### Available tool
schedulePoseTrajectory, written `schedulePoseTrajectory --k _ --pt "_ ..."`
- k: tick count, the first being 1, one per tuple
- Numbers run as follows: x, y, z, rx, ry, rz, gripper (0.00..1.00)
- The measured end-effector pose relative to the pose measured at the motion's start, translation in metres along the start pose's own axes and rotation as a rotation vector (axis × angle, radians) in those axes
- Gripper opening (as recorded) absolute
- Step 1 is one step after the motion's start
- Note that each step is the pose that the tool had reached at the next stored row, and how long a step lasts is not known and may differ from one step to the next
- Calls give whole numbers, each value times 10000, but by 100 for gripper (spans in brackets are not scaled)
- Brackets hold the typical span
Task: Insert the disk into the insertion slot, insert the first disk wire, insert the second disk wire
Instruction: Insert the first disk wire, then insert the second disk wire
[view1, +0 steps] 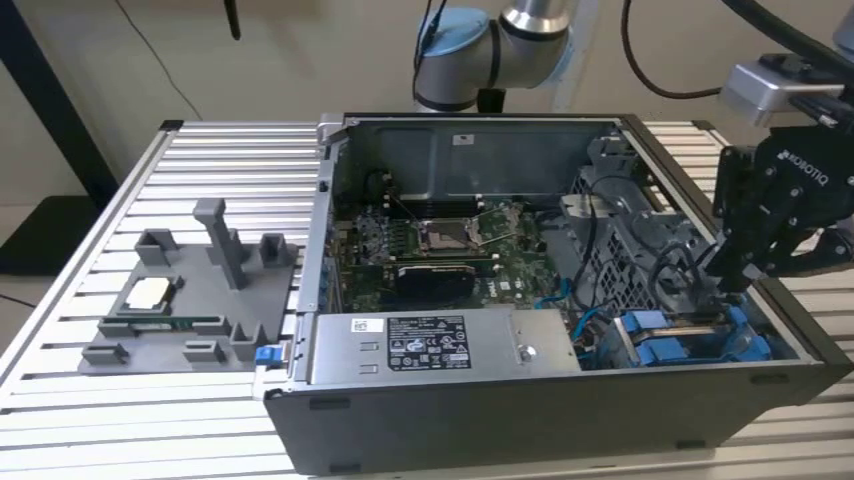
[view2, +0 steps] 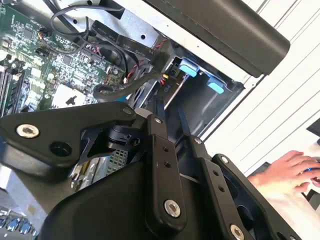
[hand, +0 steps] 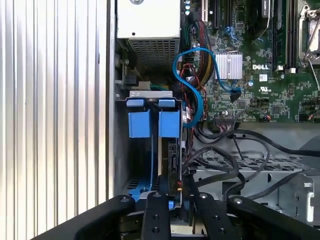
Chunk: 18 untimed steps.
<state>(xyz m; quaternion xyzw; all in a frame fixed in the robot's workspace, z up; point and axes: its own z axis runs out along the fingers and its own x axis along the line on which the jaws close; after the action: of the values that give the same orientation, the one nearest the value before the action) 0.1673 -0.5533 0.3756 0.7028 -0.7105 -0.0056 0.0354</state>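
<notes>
The disk (hand: 171, 150) stands on edge in the insertion slot (hand: 150, 165) of the drive bay, under its blue carrier tab (hand: 169, 123); a second blue tab (hand: 139, 123) sits beside it. In the exterior view the bay's blue carriers (view1: 674, 345) lie in the case's front right corner. My gripper (view1: 734, 280) reaches down into that bay at the disk's cable end. In both wrist views the gripper (hand: 175, 182) (view2: 169, 102) has its fingers drawn close together on a dark wire connector (hand: 176, 186). A black disk wire (view2: 127, 85) runs from the board side to that spot.
The open computer case (view1: 534, 440) rests on a slatted table (view1: 134, 420). A grey labelled power-supply box (view1: 427, 345) lies beside the bay. Black cable loops (hand: 225, 165) and a blue cable (hand: 195, 80) crowd the bay. A grey fixture plate (view1: 187, 300) is on the exterior view's left. A person's hand (view2: 292, 165) is beyond the case.
</notes>
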Motion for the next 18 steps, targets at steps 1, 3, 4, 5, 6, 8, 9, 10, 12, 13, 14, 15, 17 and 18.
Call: schedulePoseTrajectory --k 1,3,4,5,6,8,9,10,12,13,14,15,17,18 --pt "0 0 0 0 -2 0 27" --pt "0 0 0 0 -2 0 27" --pt "0 0 0 0 -2 0 27" --pt "0 0 0 0 -2 0 27" --pt "0 -4 -1 1 0 -1 27" --pt "-1 -36 -4 -12 2 -2 27" --pt "-2 -54 -4 -33 -1 -2 27" --pt "-5 -65 -5 -57 4 -2 27" --pt "-19 -76 -8 -104 9 -4 27" --pt "-28 -77 -13 -121 19 -4 27" --pt "-35 -77 -25 -144 34 -4 27" --pt "-38 -76 -46 -170 44 -5 27" --pt "-42 -76 -82 -214 45 -6 27" --pt "-42 -76 -88 -227 44 -7 27"
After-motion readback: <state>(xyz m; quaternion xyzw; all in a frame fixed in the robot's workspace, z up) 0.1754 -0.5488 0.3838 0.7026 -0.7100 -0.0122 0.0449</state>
